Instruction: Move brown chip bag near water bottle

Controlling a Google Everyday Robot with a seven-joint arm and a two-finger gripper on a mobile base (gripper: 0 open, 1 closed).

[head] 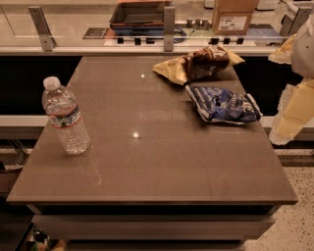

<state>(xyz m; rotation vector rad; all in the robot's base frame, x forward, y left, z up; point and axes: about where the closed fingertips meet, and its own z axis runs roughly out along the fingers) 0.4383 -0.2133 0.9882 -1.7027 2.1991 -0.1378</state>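
Observation:
The brown chip bag (pixel 200 62) lies at the far right of the brown table (pixel 162 162), dark brown in the middle with pale yellow ends. The water bottle (pixel 65 117) stands upright near the table's left edge, clear and ribbed with a white cap. The two are far apart across the table. My gripper (pixel 289 115) shows as pale cream parts at the right edge of the view, beyond the table's right side and level with the blue bag. It touches nothing.
A blue and white snack bag (pixel 223 104) lies just in front of the brown chip bag, near the right edge. Behind the table runs a counter with a glass rail (pixel 169 22), a dark tray (pixel 140 13) and a cardboard box (pixel 233 15).

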